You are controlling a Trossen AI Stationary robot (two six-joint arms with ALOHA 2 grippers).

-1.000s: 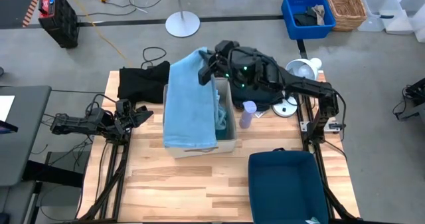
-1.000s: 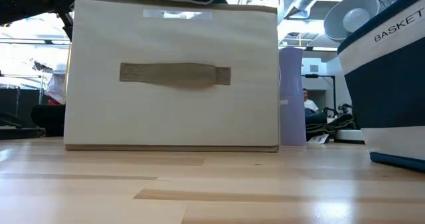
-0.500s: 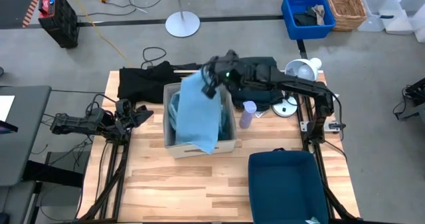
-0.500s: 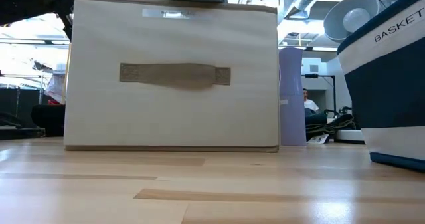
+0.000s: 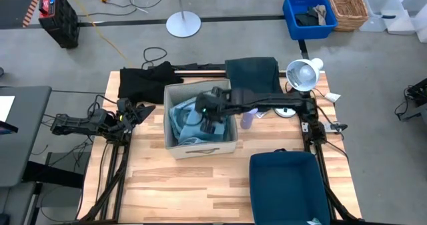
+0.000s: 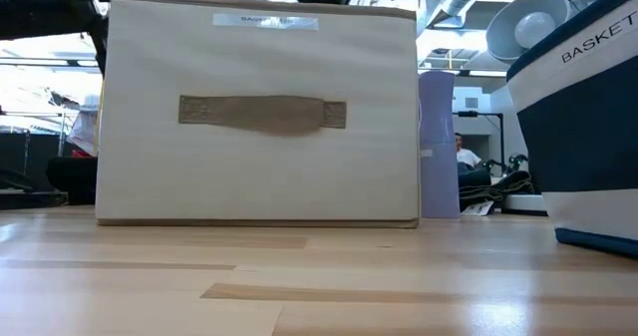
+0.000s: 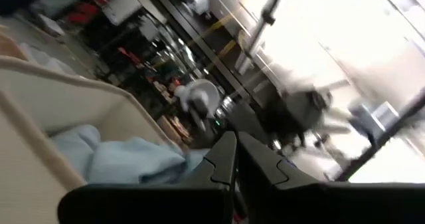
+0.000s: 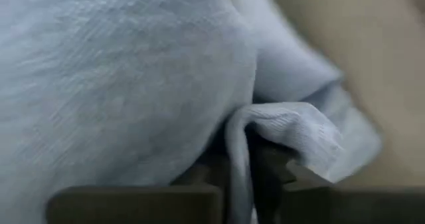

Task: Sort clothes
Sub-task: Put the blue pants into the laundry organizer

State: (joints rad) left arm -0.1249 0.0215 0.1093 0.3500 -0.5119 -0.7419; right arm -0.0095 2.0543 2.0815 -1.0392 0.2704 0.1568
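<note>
Right gripper (image 5: 208,116) is down inside the beige fabric box (image 5: 200,147), reaching in from the box's right side. The pale blue-grey garment (image 5: 181,115) lies bunched in the box directly under and around this gripper. In the right wrist view the same cloth (image 8: 119,71) fills nearly the whole field, and a folded hem of it sits between the two dark fingers (image 8: 133,201); the fingers stand slightly apart with the fold in the gap, and whether they pinch it cannot be told. A strip of turquoise fabric (image 5: 225,121) shows in the box just to the right of the gripper, against the box wall.

Dark green garment (image 5: 252,75) lies on the counter (image 5: 200,185) beyond the box, behind the right arm and well apart from its gripper. Black garment (image 5: 143,83) lies at the counter's far left corner, beside the box, between the two arms.

Left gripper (image 5: 137,113) waits at the counter's left edge, fingers together and holding nothing, pointing toward the box; its wrist view shows the box rim and pale blue cloth ahead of it.

Dark navy bin (image 5: 287,185) sits at the near right of the counter, well apart from both grippers. A lilac bottle (image 5: 247,115) stands just right of the box, under the right arm.
</note>
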